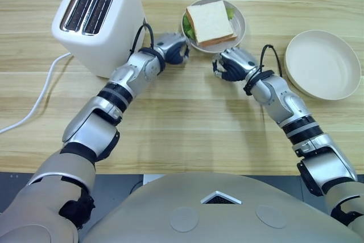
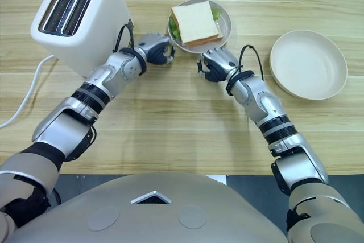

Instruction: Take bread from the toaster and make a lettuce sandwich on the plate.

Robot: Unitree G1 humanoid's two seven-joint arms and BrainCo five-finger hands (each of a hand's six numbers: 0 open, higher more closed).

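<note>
Nearest to me in the left eye view is my right hand [image 1: 232, 64], clenched on nothing, knuckles up, just below the lower rim of the plate [image 1: 239, 24]. My left hand [image 1: 172, 47] is curled and empty too, just beside the plate's left rim; I cannot tell whether it touches. On the plate lies a slice of bread [image 1: 210, 22] with lettuce [image 1: 186, 26] poking out under its left edge and at the far right corner. The white toaster [image 1: 116, 29] stands to the left, close against my left forearm, both slots dark. Its white cable [image 1: 38, 94] trails off toward the left edge. An empty cream bowl [image 1: 323, 64] sits to the right, apart from my right wrist.

In the right eye view the same layout holds: the sandwich plate [image 2: 226, 25] sits between the two clenched hands, with the toaster [image 2: 85, 32] at far left and the bowl [image 2: 307, 64] at right. The surface [image 2: 182, 123] is pale wood planking with its front edge near me.
</note>
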